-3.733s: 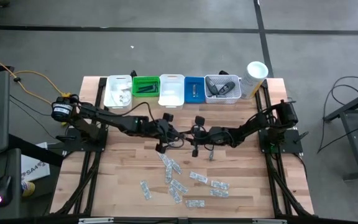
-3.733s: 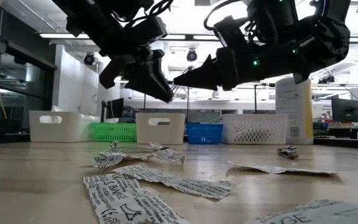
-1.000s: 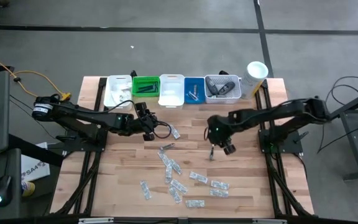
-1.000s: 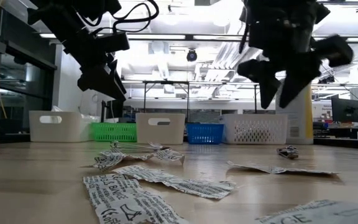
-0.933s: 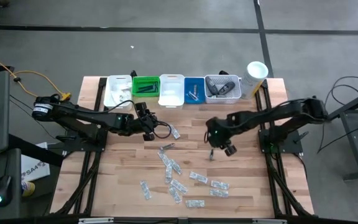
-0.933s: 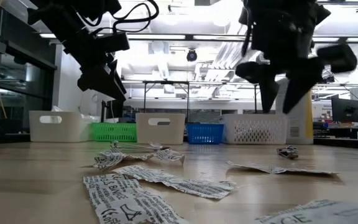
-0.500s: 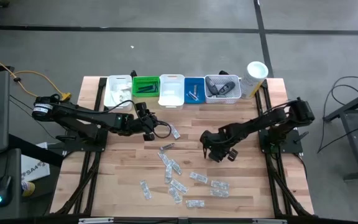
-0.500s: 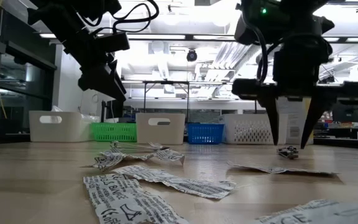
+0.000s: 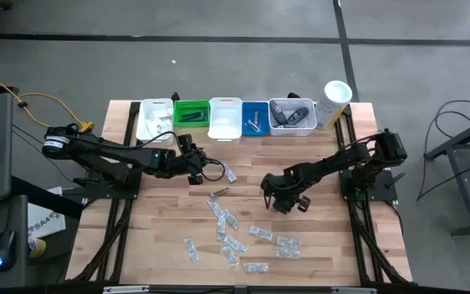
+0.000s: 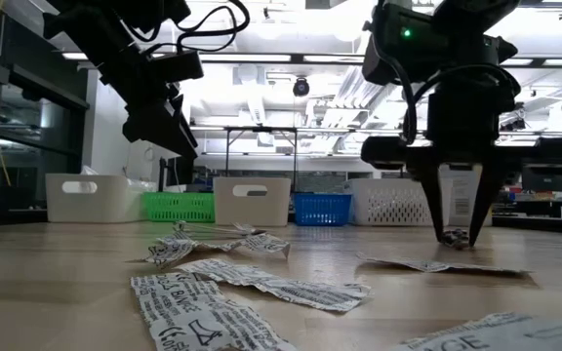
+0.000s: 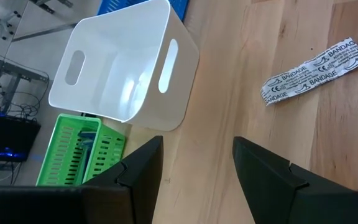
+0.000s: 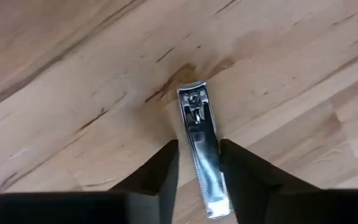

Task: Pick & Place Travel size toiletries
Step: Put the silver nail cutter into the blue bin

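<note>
A small silvery nail clipper [image 12: 201, 143] lies flat on the wooden table [image 9: 325, 245], right of centre. My right gripper [image 12: 197, 155] points down over it, open, with one finger on each long side; the low view shows its tips [image 10: 457, 232] at the table around the clipper [image 10: 454, 237]. Several printed white sachets [image 9: 235, 237] lie scattered on the near half of the table. My left gripper [image 9: 196, 170] hangs open and empty above the table, by the middle white bin [image 11: 120, 71]. My right gripper comes at the nail clipper from above, fingers [image 12: 166, 168] along its two long sides [image 12: 191, 134] with only slivers of table showing between. Whether the fingers touch it, I cannot tell. The clipper lies flat on the table.
Along the far edge stands a row of bins: white [image 9: 155, 120], green [image 9: 191, 113], white [image 9: 225, 118], blue [image 9: 255, 117] and a white mesh one [image 9: 291, 117], then a tall white canister [image 9: 333, 102]. One sachet [image 11: 309, 71] lies near my left gripper.
My right gripper has come down toward the table and shifted toward its right and near side, rolling about its own axis. Its fingertips have reached the table around the nail clipper and the gap between them has narrowed. The clipper has not moved.
</note>
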Controlling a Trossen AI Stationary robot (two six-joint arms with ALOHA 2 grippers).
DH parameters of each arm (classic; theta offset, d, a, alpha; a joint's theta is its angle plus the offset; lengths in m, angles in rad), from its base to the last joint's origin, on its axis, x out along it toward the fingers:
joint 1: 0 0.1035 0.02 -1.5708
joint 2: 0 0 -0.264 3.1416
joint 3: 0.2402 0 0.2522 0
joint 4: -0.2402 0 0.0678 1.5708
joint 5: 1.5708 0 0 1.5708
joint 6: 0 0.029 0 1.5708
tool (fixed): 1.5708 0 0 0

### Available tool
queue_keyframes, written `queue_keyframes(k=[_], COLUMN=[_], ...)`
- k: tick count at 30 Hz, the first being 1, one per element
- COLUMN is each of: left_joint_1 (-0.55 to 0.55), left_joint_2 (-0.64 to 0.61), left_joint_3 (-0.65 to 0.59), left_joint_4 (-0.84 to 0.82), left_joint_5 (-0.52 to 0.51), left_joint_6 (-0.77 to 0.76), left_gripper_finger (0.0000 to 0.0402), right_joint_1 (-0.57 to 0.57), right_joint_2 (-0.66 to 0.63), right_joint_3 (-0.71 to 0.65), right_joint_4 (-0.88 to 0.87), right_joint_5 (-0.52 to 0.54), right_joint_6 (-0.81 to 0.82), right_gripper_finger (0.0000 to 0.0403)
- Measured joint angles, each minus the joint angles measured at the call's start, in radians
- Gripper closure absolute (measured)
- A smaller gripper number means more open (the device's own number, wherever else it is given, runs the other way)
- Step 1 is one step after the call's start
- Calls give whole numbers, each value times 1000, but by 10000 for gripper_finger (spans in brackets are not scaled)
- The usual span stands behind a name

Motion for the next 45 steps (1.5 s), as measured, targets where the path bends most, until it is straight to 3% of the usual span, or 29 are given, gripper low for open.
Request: queue_keyframes(k=[7,13,16,23,28,32,37,40,45], left_joint_1=[0,0,0,0,0,0,0,0,0], left_joint_2=[0,0,0,0,0,0,0,0,0], left_joint_3=[0,1,1,1,1,1,1,1,1], left_joint_4=[0,-6,-6,-23,-23,-22,-22,-16,-18], left_joint_5=[0,0,0,-3,-4,-4,-4,-4,-5], left_joint_6=[0,-2,-9,-32,-29,-29,-30,-34,-52], left_gripper_finger=[211,211,211,211,211,211,211,211,211], right_joint_1=[1,-20,-56,-221,-407,-563,-709,-751,-763], right_joint_2=[1,-11,-39,-47,-47,-48,-30,-2,49], right_joint_3=[0,16,61,205,262,286,286,286,286], right_joint_4=[-18,-25,-25,-10,87,132,275,335,339], right_joint_5=[-3,25,104,237,243,201,14,-35,-14], right_joint_6=[10,84,110,185,434,627,779,846,864], right_gripper_finger=[365,366,366,366,364,359,362,357,355])
